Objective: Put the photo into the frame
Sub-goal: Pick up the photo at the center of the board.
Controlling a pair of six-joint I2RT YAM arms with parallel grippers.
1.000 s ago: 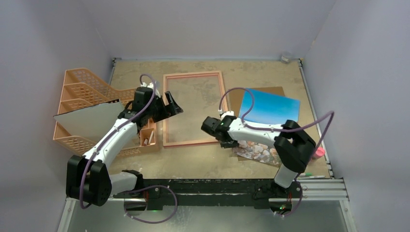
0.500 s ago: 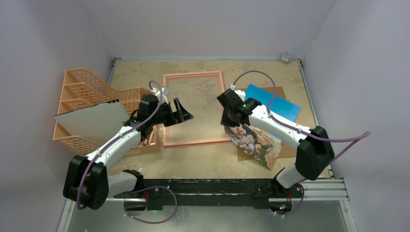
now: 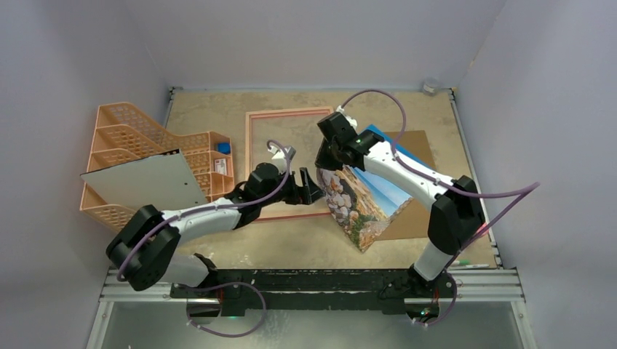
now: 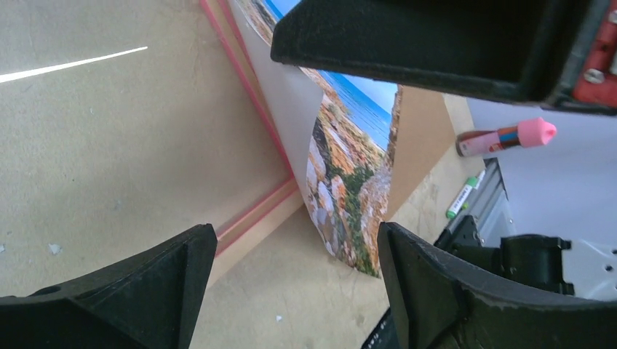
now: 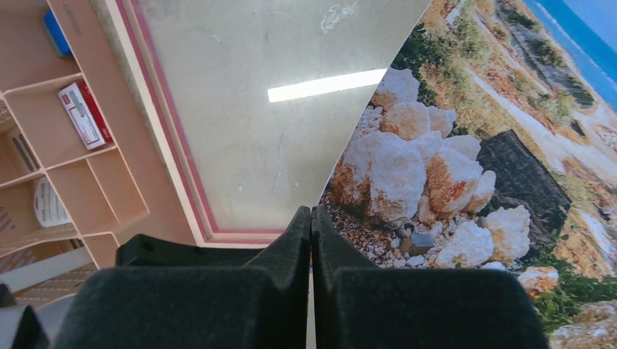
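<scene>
Pink-red frame (image 3: 291, 111) lies flat | photo (image 3: 360, 207) hangs curled over its near-right corner | right gripper (image 5: 311, 217) pinches photo's top edge | left gripper (image 4: 295, 240), fingers (image 4: 145, 291) apart, faces photo's white back, just beside

Left arm (image 3: 196, 218), right arm (image 3: 396, 171): white shells, black joints. Purple cable (image 3: 378, 94) along each. Fingers (image 4: 436, 291) black, blocky; red plate (image 4: 600, 51) with screws.

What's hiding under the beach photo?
A brown board lies on the table under the raised photo; its far and right parts show. The photo covers its middle, so anything there is hidden.
</scene>
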